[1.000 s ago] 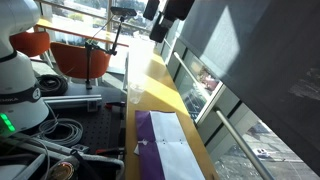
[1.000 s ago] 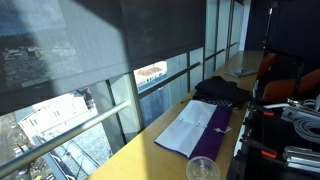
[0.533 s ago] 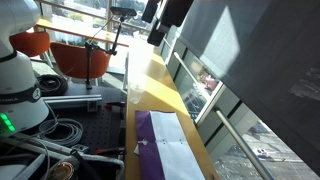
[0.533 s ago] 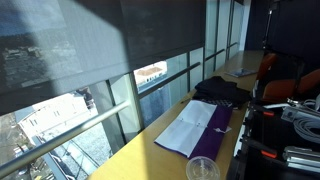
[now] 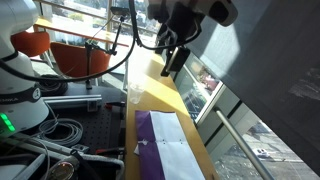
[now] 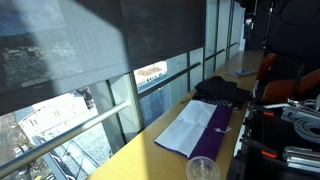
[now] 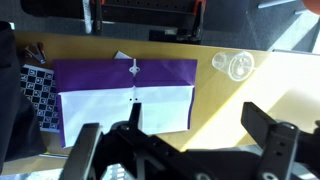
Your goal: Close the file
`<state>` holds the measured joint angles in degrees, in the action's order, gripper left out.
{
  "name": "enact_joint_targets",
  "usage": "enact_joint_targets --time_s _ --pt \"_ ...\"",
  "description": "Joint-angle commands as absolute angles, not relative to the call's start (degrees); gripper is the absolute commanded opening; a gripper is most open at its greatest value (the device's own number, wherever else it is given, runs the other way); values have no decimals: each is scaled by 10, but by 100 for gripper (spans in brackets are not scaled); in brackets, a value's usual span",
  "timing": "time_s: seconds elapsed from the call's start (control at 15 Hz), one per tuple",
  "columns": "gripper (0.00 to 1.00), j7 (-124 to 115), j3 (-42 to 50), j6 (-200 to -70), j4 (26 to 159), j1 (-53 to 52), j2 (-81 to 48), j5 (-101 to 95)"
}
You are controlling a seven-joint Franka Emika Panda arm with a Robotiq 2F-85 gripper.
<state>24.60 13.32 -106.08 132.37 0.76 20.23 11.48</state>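
Observation:
The file lies open on the yellow-tan tabletop: a purple folder (image 7: 125, 72) with white sheets (image 7: 125, 108) showing inside. It also shows in both exterior views (image 5: 160, 135) (image 6: 197, 127). My gripper (image 7: 180, 140) is open and empty, high above the table, looking down on the file and the bare wood beside it. In an exterior view the gripper (image 5: 168, 66) hangs well above the tabletop, beyond the file's far end. It touches nothing.
A clear plastic cup (image 7: 238, 66) stands on the table near the file; it also shows in both exterior views (image 5: 135, 95) (image 6: 202, 168). A black patterned object (image 7: 38, 92) lies at the file's other end. Windows (image 6: 150, 85) run along the table's edge.
The arm has swung down into an exterior view, bringing the gripper lower, above the table. The file and cup have not moved.

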Motion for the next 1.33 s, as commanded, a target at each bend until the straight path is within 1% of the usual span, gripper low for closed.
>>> enact_joint_targets --time_s 0.0,0.2,0.53,0.93,1.27 --pt "100 264 121 -1166 1311 -3 97 172" --pt "100 301 121 -1214 1267 4 -5 235" --pt "100 397 98 -1208 1171 72 -151 331" --pt "100 469 57 -1221 1064 164 -299 334" --pt "100 500 25 -1258 986 203 -402 314"
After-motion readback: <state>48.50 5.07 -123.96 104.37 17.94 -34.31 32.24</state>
